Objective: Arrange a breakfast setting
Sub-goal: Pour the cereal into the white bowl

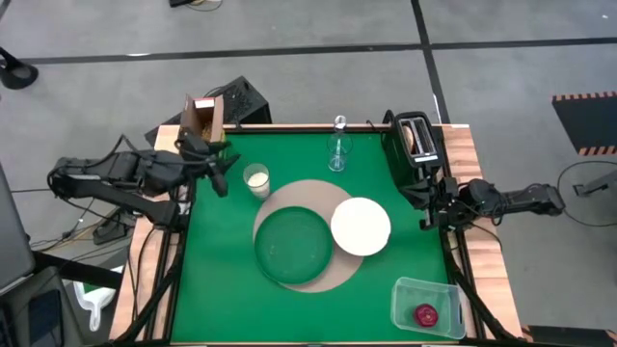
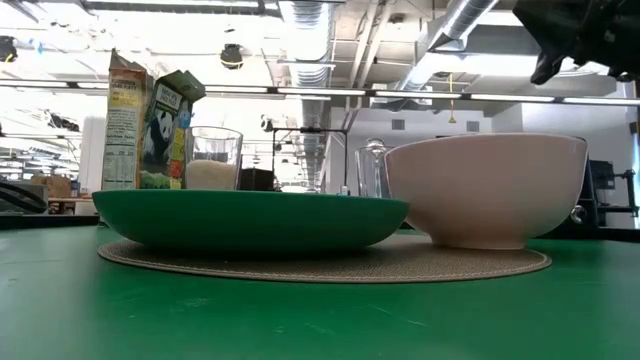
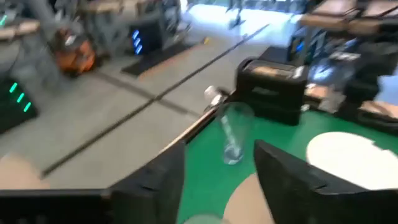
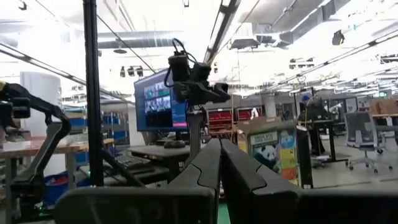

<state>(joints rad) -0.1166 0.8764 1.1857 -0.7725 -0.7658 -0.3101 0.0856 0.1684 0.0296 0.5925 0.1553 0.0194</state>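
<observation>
Fingers of the left gripper (image 1: 224, 170) (seemingly above the milk glass (image 1: 256, 179)) apart; right gripper (image 1: 425, 200) slightly open.

Dark green plate (image 1: 292, 248), white bowl (image 1: 361, 226), tan mat (image 1: 301, 200), red fruit (image 1: 425, 313).

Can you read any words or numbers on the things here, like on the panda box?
Cereal box: it has a panda picture and printed panels, but the print is too small to read.
Screen in the room behind: too blurred to read.
No other words or numbers can be read.
</observation>
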